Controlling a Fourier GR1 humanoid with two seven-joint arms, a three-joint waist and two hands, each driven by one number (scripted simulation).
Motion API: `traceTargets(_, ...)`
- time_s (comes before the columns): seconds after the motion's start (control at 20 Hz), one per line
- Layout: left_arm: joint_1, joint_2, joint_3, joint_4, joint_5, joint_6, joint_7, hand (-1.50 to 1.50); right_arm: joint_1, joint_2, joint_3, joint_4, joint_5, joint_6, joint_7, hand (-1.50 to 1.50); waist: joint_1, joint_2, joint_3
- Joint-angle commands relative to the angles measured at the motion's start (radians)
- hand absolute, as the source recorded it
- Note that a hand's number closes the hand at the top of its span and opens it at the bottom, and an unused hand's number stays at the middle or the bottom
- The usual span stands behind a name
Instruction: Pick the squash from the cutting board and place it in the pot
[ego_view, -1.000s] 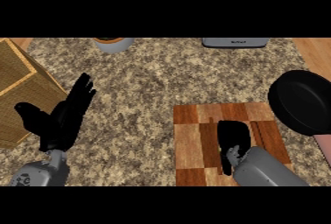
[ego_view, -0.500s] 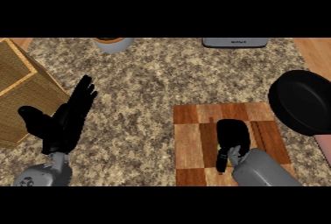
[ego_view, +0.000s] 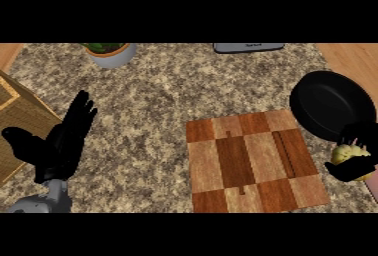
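The yellow squash (ego_view: 350, 154) is off the cutting board, held just past the board's right edge by my right hand (ego_view: 345, 173), whose black fingers curl round it and hide part of it. The black pot (ego_view: 331, 104) lies right behind the squash, at the far right. The checkered wooden cutting board (ego_view: 251, 160) is bare. At the lower left my left hand (ego_view: 62, 142) rests open with its fingers pointing up.
A wicker box (ego_view: 16, 112) stands at the left edge beside my left hand. A grey planter with a green plant (ego_view: 111, 53) is at the back left. At the back edge sits a grey appliance (ego_view: 249, 47).
My right hand has left the middle of the board and moved right to its edge near the pot, carrying the squash. The left hand has stayed in place.
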Motion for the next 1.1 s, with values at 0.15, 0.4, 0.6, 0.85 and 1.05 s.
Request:
traceTargets(0.15, 0.029, 0.004, 0.003, -0.005, 0.018, -0.038, -0.029, 0.0, 0.24, -0.216, -0.342, 0.103, -0.061, -0.2, -0.358, 1.5, 0.025, 0.005, -0.002)
traceTargets(0.4, 0.027, -0.008, -0.025, -0.033, -0.014, -0.016, 0.008, 0.0, 0.372, -0.274, -0.573, 0.053, -0.18, -0.214, -0.528, 1.5, 0.033, 0.002, -0.004)
traceTargets(0.6, -0.009, -0.02, -0.034, -0.029, -0.023, -0.014, 0.02, 0.0, 0.432, -0.278, -0.731, -0.016, -0.264, -0.175, -0.598, 1.5, 0.04, 0.003, -0.005)
traceTargets(0.85, -0.023, -0.027, -0.03, -0.015, -0.041, 0.007, 0.034, 0.0, 0.4, -0.37, -0.929, -0.09, -0.375, -0.066, -0.673, 1.5, 0.042, 0.001, -0.006)
traceTargets(1.05, 0.0, -0.031, -0.027, -0.034, -0.036, -0.013, 0.011, 0.0, 0.382, -0.299, -0.986, -0.215, -0.421, -0.033, -0.614, 1.5, 0.068, 0.006, -0.005)
